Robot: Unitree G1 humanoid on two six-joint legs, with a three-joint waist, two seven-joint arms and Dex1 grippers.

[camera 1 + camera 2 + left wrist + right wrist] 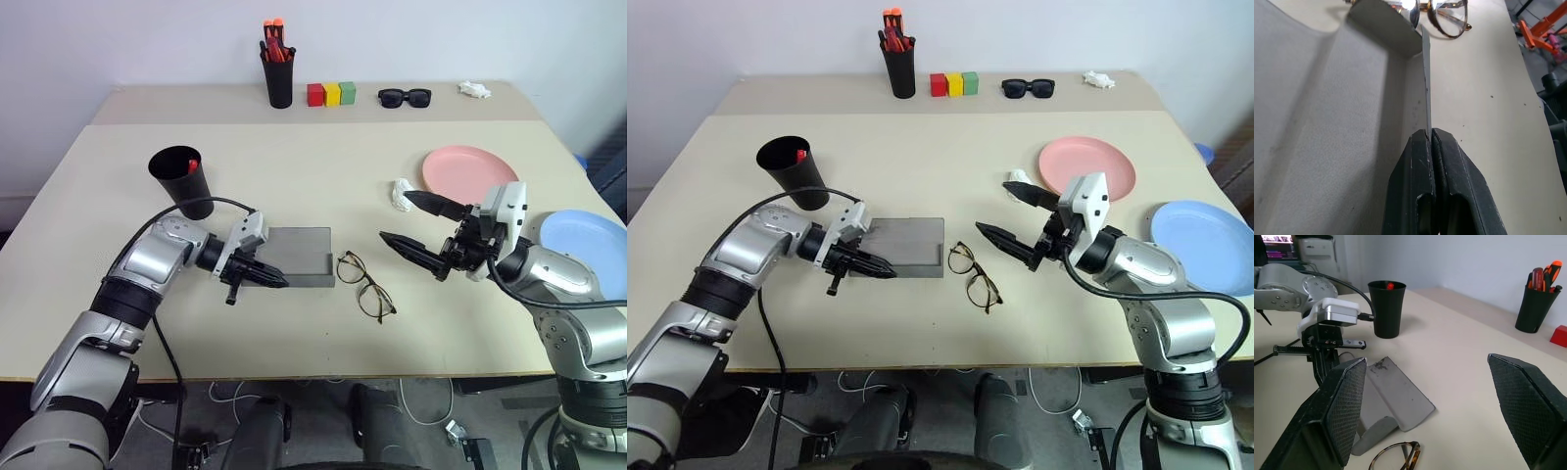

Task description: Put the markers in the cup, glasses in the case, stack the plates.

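**Opening the case for the glasses**

Near the middle of the head view, we are looking at the grey case (299, 255), lying flat on the table (294, 166) with the glasses (366, 284) just beside it toward the lower right. We are pinching the thin edge of the case's flap with our left gripper (272, 280), its fingers (1422, 196) closed tight on the felt-like sheet, as the left wrist view is showing. We judge the case to be light and soft, its flap bending easily, so a grip on the free edge suits lifting it.

The glasses are showing thin dark wire rims and round clear lenses. We are judging them light, fragile and springy; the bridge or a temple arm looks the safest hold, away from the lenses.

Our right gripper (409, 221) is hovering to the right of the glasses with its fingers spread wide and holding nothing.

Farther out, the cup (182, 180) is standing at upper left with a red marker (192, 165) end inside. The pink plate (470, 172) and blue plate (593, 250) are lying apart at the right.
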